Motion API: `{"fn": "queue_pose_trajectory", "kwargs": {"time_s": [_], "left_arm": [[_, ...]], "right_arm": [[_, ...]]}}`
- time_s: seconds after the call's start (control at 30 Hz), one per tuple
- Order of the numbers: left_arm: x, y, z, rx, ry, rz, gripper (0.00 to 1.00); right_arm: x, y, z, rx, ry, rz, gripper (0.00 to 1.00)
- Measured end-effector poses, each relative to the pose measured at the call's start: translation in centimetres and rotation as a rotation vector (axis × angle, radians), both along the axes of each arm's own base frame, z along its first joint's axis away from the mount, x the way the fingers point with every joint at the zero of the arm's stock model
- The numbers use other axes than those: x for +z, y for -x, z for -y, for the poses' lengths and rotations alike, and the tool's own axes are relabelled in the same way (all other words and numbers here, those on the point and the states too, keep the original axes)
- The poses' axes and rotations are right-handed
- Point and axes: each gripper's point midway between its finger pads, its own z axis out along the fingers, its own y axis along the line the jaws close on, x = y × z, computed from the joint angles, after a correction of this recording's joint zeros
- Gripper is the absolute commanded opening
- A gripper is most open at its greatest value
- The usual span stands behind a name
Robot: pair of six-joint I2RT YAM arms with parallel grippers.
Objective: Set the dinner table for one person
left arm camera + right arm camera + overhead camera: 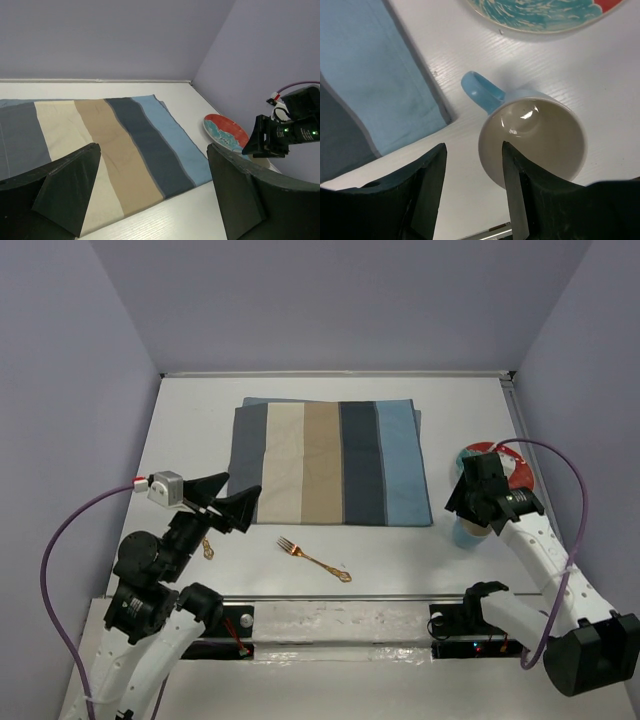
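The white dinner table [190, 420] carries a striped blue, beige and grey placemat [328, 462]. A gold fork [313, 559] lies in front of it, and a small gold utensil [207, 547] lies by my left gripper. A red and teal plate [510, 468] sits at the right, with a light blue mug [466, 533] in front of it. My right gripper [472, 167] is open just above the upright mug [535, 135], one finger over its rim and the other outside, left of it. My left gripper [155, 195] is open and empty above the placemat's [100, 135] near left corner.
Lavender walls close the table at the back and on both sides. A metal rail [330, 597] runs along the near edge. The plate [545, 15] lies just beyond the mug, and the placemat's blue edge [370, 75] is left of the mug's handle [480, 91].
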Motion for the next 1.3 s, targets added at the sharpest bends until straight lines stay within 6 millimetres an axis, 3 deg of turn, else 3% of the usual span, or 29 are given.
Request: {"fn": "queue_pose_trajectory", "kwargs": {"time_s": [0.2, 0.27, 0.3, 0.37, 0.43, 0.47, 0.63, 0.77, 0.87, 0.93, 1.0, 1.1, 1.2, 1.3], "left_arm": [[0.0, 0.9, 0.0, -0.013, -0.011, 0.019, 0.99], [-0.1, 0.9, 0.0, -0.015, -0.015, 0.016, 0.99], [-0.2, 1.0, 0.1, -0.018, -0.016, 0.014, 0.99], [-0.2, 1.0, 0.1, -0.021, -0.017, 0.013, 0.99], [-0.2, 1.1, 0.1, -0.02, -0.017, 0.014, 0.99], [-0.2, 1.1, 0.1, -0.021, -0.017, 0.015, 0.99], [-0.2, 1.1, 0.0, -0.017, -0.017, 0.015, 0.99], [-0.2, 1.1, 0.0, -0.015, -0.017, 0.013, 0.99], [-0.3, 1.0, 0.0, -0.014, -0.019, 0.011, 0.99], [-0.5, 0.8, 0.1, -0.013, -0.024, 0.002, 0.99], [-0.8, 0.5, 0.2, -0.011, -0.032, -0.013, 0.99], [-1.6, -0.1, 0.6, -0.01, -0.053, -0.047, 0.99], [-2.4, -0.6, 0.7, -0.003, -0.07, -0.077, 0.99], [-2.7, -0.9, 0.8, 0.001, -0.077, -0.089, 0.99]], "right_arm": [[-2.0, 0.3, 0.5, -0.038, 0.034, -0.099, 0.49], [-2.6, 0.3, 0.6, -0.048, 0.045, -0.127, 0.41], [-2.8, 0.3, 0.7, -0.052, 0.049, -0.137, 0.32], [-3.3, 0.3, 0.7, -0.054, 0.056, -0.158, 0.27], [-3.7, 0.3, 0.8, -0.056, 0.062, -0.179, 0.03], [-3.9, 0.3, 0.7, -0.056, 0.064, -0.19, 0.0], [-3.3, -0.1, 0.9, -0.054, 0.082, -0.202, 0.0], [0.2, -1.8, 0.4, -0.016, 0.085, -0.146, 0.0], [4.6, -5.2, -1.1, 0.055, 0.091, -0.052, 0.0], [8.0, -9.0, -3.4, 0.147, 0.084, 0.031, 0.0], [10.0, -12.3, -5.4, 0.224, 0.085, 0.081, 0.0], [12.3, -19.4, -8.8, 0.332, 0.092, 0.166, 0.0], [11.2, -25.7, -11.5, 0.419, 0.129, 0.174, 0.0], [7.6, -31.0, -13.6, 0.494, 0.16, 0.15, 0.0]]}}
